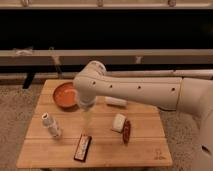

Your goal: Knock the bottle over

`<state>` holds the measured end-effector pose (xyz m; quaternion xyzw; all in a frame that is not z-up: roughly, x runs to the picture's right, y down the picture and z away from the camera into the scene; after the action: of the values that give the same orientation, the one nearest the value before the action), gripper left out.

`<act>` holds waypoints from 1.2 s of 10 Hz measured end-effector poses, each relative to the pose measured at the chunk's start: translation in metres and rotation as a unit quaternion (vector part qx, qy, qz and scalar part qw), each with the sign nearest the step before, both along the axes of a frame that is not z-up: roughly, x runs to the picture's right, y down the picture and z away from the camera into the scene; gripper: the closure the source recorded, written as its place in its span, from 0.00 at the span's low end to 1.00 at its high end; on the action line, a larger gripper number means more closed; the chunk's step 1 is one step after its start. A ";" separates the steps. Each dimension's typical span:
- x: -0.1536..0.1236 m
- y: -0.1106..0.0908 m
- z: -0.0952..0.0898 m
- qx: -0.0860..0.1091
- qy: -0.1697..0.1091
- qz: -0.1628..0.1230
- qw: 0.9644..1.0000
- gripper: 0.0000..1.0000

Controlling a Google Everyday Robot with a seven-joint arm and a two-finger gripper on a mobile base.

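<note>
The bottle is small, slim and whitish with a round white cap, on the left part of the wooden table. Its cap points to the back left; I cannot tell whether it stands or lies. My arm reaches in from the right, with its white elbow over the table's back middle. My gripper hangs down from it over the table's middle, to the right of the bottle and apart from it, just behind the dark candy bar.
An orange bowl sits at the back left, partly behind the arm. A white cylinder roll lies at the back middle. A small white block and a brown object lie right of the gripper.
</note>
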<state>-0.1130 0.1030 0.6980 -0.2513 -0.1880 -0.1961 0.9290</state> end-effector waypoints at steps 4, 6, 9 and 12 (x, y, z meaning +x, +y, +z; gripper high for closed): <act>-0.003 -0.016 0.004 -0.003 -0.011 -0.018 1.000 0.20; -0.023 -0.018 0.000 -0.001 -0.027 -0.044 0.999 0.20; -0.079 -0.001 -0.018 -0.002 -0.058 -0.100 0.993 0.20; -0.133 0.016 -0.041 0.003 -0.096 -0.153 0.984 0.20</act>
<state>-0.2456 0.1193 0.6574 -0.2543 -0.2350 -0.3596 0.8665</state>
